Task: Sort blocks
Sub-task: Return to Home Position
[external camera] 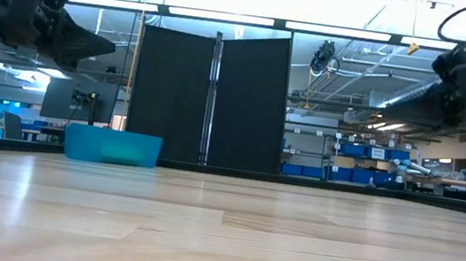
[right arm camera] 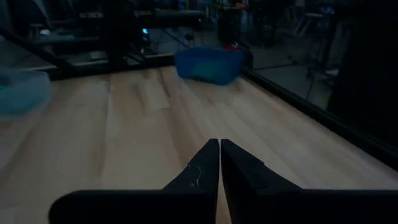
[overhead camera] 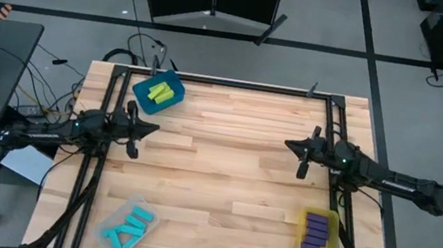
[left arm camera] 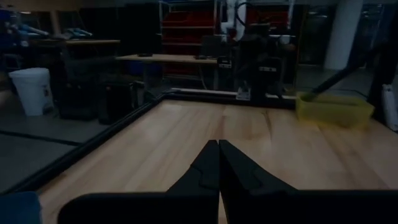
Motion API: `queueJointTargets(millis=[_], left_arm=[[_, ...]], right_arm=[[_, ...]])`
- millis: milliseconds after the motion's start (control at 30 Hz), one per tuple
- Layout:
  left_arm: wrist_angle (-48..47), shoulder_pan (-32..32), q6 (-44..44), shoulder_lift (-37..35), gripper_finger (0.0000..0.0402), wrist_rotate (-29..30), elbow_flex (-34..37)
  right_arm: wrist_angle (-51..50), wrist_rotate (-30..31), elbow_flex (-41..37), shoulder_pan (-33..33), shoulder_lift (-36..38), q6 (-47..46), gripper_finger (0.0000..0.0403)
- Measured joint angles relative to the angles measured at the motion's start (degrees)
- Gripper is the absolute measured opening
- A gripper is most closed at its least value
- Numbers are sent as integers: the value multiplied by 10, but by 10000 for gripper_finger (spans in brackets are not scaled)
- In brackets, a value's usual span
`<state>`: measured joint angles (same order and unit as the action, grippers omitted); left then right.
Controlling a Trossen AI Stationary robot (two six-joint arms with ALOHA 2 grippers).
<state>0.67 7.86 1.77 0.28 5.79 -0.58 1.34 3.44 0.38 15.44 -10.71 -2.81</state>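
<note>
1. The left pincer (overhead camera: pixel 147 128) hangs above the left side of the surface (overhead camera: pixel 224 168), its fingers pressed together on nothing, likely a parked pose.
2. The right pincer (overhead camera: pixel 293 145) mirrors it on the right, likewise together and empty.
3. The green blocks (overhead camera: pixel 160 91) lie in the blue bin (overhead camera: pixel 139 96), the cyan blocks (overhead camera: pixel 127 227) in the clear bin (overhead camera: pixel 137 204), and the purple blocks (overhead camera: pixel 319 238) in the yellow bin (overhead camera: pixel 303 242).
4. No block shows loose, so the sorting seems complete, and both arms sit drawn back.

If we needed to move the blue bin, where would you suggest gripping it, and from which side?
Probably pinch the blue bin by one side wall's rim, coming straight down from above: its top is open and the green blocks lie mid-bin, leaving the walls clear. The left gripper is nearest.
</note>
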Motion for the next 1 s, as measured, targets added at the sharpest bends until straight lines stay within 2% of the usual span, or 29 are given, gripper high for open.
queueJointTargets(millis=[467, 667, 1000], left_arm=[[5, 0, 34, 24, 6, 40, 0], [5, 0, 133, 24, 6, 38, 0], [47, 0, 134, 23, 6, 37, 1]], right_arm=[[30, 0, 0, 20, 8, 5, 29], [38, 0, 0, 20, 7, 24, 24], [38, 0, 0, 20, 7, 25, 27]])
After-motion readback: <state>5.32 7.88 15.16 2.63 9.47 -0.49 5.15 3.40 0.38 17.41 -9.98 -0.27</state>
